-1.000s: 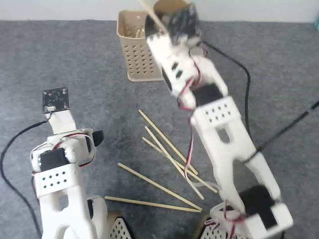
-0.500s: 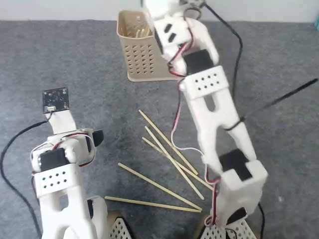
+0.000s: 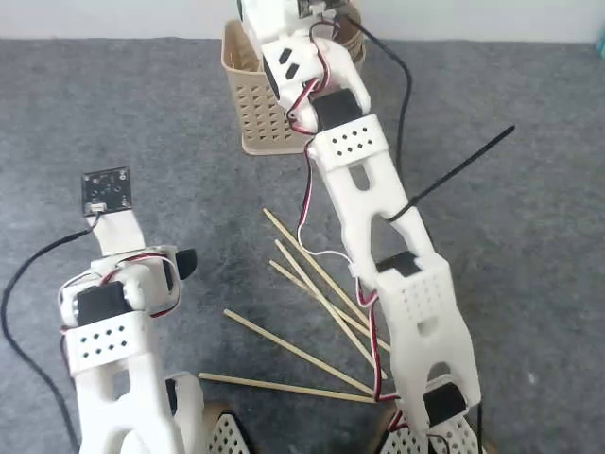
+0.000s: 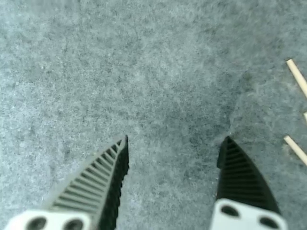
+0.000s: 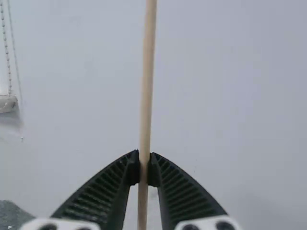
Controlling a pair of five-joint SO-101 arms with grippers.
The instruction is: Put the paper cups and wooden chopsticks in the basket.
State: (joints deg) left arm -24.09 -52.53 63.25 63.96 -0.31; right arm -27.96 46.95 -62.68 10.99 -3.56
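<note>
The tan slotted basket (image 3: 253, 104) stands at the table's far edge. My right arm (image 3: 340, 151) stretches up over it, its wrist above the basket's rim. In the right wrist view my right gripper (image 5: 144, 167) is shut on a wooden chopstick (image 5: 148, 72) that stands upright against a white wall. Several more chopsticks (image 3: 317, 284) lie scattered on the grey carpet between the arms. A brown paper cup rim (image 3: 352, 38) peeks out beside the right arm. My left gripper (image 4: 175, 141) hangs open over bare carpet, with chopstick ends (image 4: 297, 76) off to one side.
The left arm (image 3: 113, 312) sits at the near left. A black cable (image 3: 402, 104) and a black tie (image 3: 463, 170) trail off the right arm. Open carpet lies left of the basket.
The right arm has swung left and stretched farther toward the basket, carrying the chopstick with it. The left arm has not moved.
</note>
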